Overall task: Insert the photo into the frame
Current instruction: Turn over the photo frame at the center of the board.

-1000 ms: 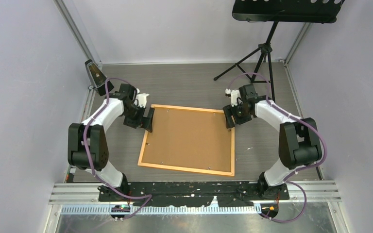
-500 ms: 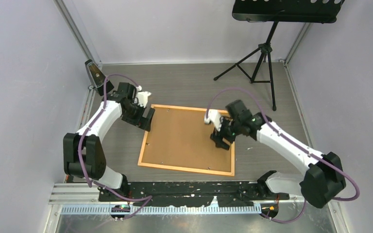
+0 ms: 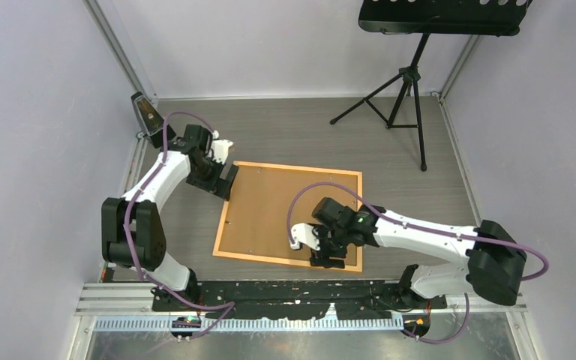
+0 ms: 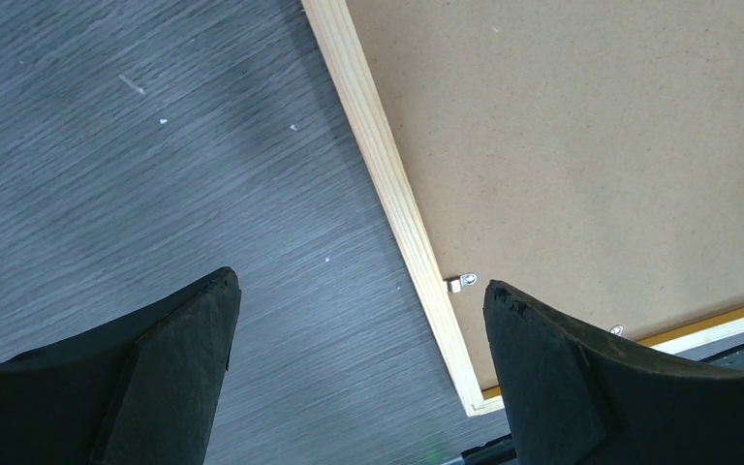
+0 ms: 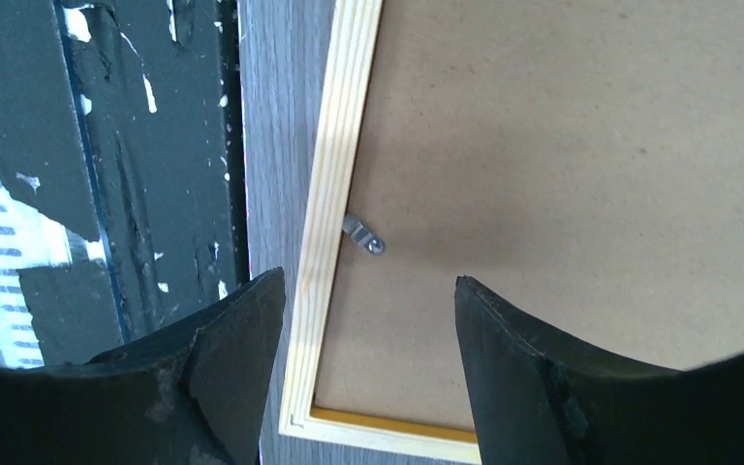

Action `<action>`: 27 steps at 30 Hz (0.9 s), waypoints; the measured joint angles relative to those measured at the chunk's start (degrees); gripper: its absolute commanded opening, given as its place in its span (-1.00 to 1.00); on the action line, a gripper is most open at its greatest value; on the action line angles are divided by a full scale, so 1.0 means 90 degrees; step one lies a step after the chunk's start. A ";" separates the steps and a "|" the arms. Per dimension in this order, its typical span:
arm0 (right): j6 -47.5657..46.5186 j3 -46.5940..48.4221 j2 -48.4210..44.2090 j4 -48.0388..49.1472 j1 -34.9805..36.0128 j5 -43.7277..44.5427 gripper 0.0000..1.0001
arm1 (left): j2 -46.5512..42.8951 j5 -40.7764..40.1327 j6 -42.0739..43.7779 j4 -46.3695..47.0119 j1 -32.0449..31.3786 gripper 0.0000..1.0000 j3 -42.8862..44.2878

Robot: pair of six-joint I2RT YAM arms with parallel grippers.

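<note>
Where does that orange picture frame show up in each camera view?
Top external: the frame lies flat at mid-table, back side up.
Left wrist: its pale edge runs diagonally down the middle.
Right wrist: its edge runs down left of centre.
Shared landmark: the brown backing board inside it.

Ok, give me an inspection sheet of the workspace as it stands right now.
Surface: grey wood-grain table.
Job's things: thin orange wooden frame face-down, brown backing board inside, metal clip at near edge; photo not seen.
Clutter: dark wedge-shaped object, far-left corner.
End effectors: left end effector open by frame's far-left corner; right end effector open above clip; both empty.
Cables: purple cables loop along both arms.
Surroundings: black tripod music stand far right.
</note>
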 measured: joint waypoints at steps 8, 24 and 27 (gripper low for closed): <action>0.0406 0.0291 0.0799 0.0374 0.0716 0.0447 0.26 | 0.0007 -0.0165 -0.0010 -0.0007 0.0000 0.89 0.0000; 0.0899 0.0440 0.1532 0.0712 0.1343 0.0869 0.14 | -0.0029 -0.0257 -0.0019 0.0022 0.0000 0.89 -0.0228; 0.0967 0.0457 0.1571 0.0753 0.1455 0.1015 0.10 | -0.0036 -0.0270 -0.0024 0.0024 0.0000 0.89 -0.0231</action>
